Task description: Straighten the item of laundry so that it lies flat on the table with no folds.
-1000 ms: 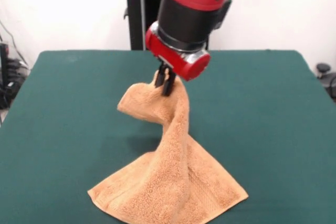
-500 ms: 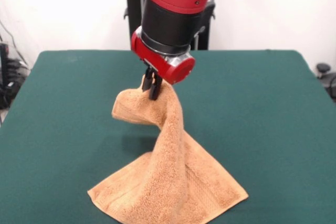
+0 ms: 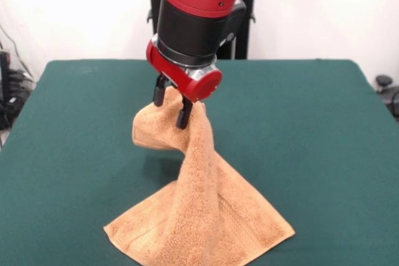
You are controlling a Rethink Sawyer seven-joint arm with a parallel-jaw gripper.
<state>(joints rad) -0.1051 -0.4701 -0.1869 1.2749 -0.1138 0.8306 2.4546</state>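
Gripper (image 3: 171, 108), fingers seemingly parted, at raised towel (image 3: 199, 210) peak.

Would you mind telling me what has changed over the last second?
The gripper has moved left in the front view and opened its fingers, letting go of the towel. The towel's raised peak went left with it; its lower part on the table stayed put.

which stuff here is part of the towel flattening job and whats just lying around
Part of the job:
towel, top lifted, lower part on the table
hand, fingers apart at the towel's raised top
table

Lying about:
cables past the table's edge
dark object past the other edge
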